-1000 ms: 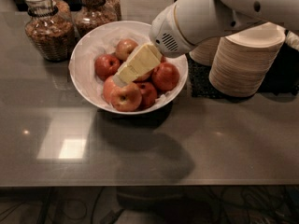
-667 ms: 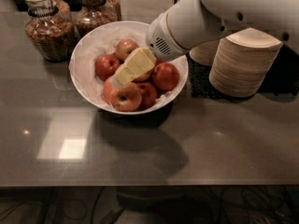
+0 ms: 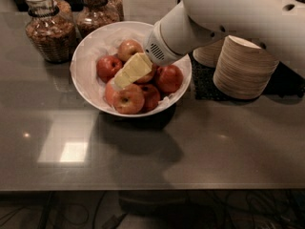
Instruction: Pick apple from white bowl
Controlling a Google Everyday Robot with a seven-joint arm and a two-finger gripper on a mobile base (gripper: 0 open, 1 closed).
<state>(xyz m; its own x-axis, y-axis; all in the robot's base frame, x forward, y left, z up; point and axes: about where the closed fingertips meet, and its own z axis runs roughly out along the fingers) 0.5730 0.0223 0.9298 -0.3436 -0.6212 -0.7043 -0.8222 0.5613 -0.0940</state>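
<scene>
The apple (image 3: 127, 100) is orange-red with a tan-brown patch around its stem dimple. It lies at the front of the white bowl (image 3: 86, 56), left of the frame's centre, touching its neighbours. The bowl also holds a yellowish-red apple (image 3: 129, 49) at the back and dark red apples (image 3: 108, 67) beside it. The pale yellow gripper (image 3: 121, 80) reaches down from the white arm (image 3: 228, 13) to just above the apple; whether it is open or closed cannot be told. Two glass jars (image 3: 50, 27) of brown contents stand at upper left, and stacked paper bowls (image 3: 245, 68) at right. Below the bowl, the glossy dark table (image 3: 190, 147) runs open to its front edge.
</scene>
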